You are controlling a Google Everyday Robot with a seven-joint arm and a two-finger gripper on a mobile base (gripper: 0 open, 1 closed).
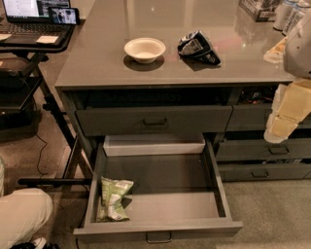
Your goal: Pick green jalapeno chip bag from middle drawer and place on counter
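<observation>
The green jalapeno chip bag [113,199] lies flat in the front left corner of the middle drawer [165,194], which is pulled wide open. The counter [97,48] spans the top of the view above the drawers. My gripper [276,130] hangs at the right edge, in front of the right-hand drawers, well above the height of the counter top. It is far to the right of the bag and above the open drawer, and nothing shows in it.
A white bowl [145,49] and a black and silver snack bag [198,47] sit on the counter. Cans and a box [272,9] stand at its back right. A laptop on a stand [34,19] is at left. A person's knee [22,214] is at bottom left.
</observation>
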